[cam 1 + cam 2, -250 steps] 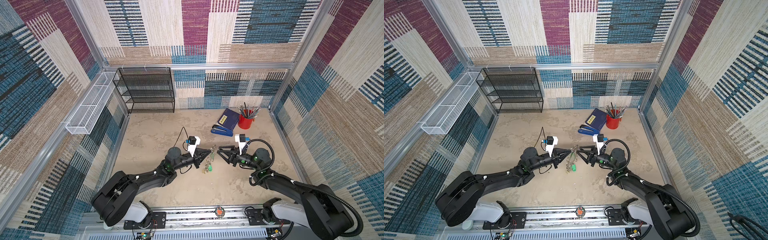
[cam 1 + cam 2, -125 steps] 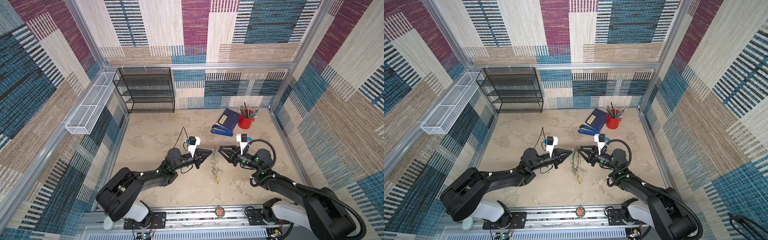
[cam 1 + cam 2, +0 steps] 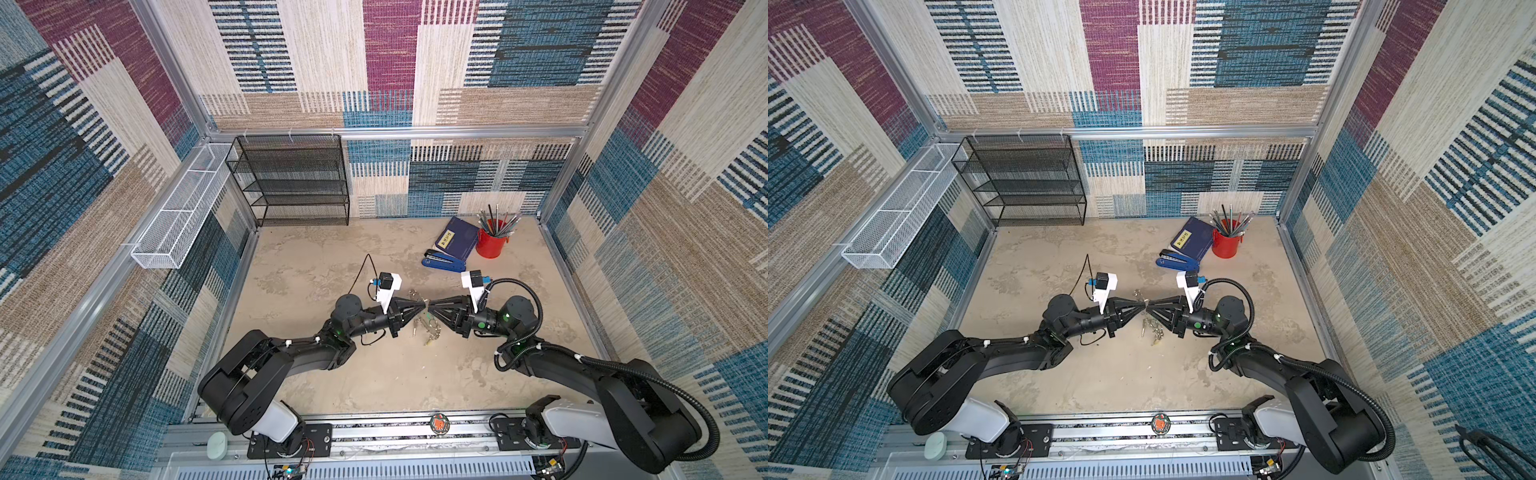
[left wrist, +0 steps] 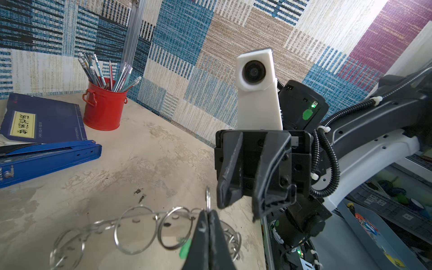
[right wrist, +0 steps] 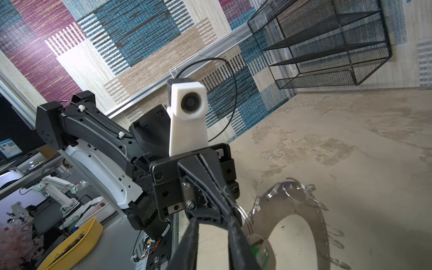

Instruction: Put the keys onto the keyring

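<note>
1. The left gripper is clamped tight on the rim of the keyring, at the foot of a small split ring that stands upright.
2. The right gripper faces it tip to tip and is released. Its jaws stand apart, with nothing between the fingers.
3. In both top views the two grippers meet over the middle of the table. The left gripper and right gripper are almost touching.
4. The keyring, a flat grey disc with a large central hole, juts out from the left gripper's tips. Its split rings dangle round the outer edge, and its shadow lies on the table beneath.
5. A key with a green tag shows beside the left gripper's fingers, close under the keyring. Whether it is threaded onto a ring cannot be told.
6. In a top view the keyring is only a small metal cluster below the tips.
7. A blue stapler, a blue book and a red pot of pencils sit close together, towards the far right corner.
</note>
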Motion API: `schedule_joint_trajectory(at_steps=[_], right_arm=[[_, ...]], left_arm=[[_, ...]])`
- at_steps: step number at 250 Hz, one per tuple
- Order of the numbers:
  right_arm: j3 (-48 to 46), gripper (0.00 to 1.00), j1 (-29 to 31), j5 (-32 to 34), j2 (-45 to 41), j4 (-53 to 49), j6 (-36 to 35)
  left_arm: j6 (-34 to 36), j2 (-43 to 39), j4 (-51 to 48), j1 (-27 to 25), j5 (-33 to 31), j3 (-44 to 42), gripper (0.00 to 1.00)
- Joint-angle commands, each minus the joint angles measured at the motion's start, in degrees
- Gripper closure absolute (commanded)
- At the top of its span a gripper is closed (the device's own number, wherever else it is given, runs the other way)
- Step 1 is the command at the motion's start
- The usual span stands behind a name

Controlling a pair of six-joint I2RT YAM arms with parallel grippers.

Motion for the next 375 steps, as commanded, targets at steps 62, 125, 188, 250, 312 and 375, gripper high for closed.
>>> schedule_joint_trajectory(at_steps=[62,125,188,250,312,375], right_arm=[[0.48,0.69,0.08,2.30,-1.37,-1.30,-0.77],[-0.41,0.65,-1.44,3.66,-2.97,-1.62,-0.21],[0.65,0.68,-1.18,-1.73,1.68,2.68,1.74],[1.19,0.86,-0.21,-3.31,2.80,3.69,1.76],[1.26,1.00,0.11,-3.30,2.63,3.43,1.52],[2.13,1.00,0.29,0.71,-1.19,-4.58,-2.98]], left_arm=[[-1.70,-0.38,5.27,0.40,2.62,-0.13,1.00],[-1.36,-1.93,3.83,0.62,2.92,-0.79,1.00],[-1.71,-1.64,3.42,0.58,4.11,-0.42,1.00],[-1.84,-0.74,3.57,0.57,4.58,0.37,1.00],[-1.32,-1.29,2.33,0.82,4.53,0.51,1.00],[2.15,-7.99,-13.75,2.35,4.29,1.34,0.77]])
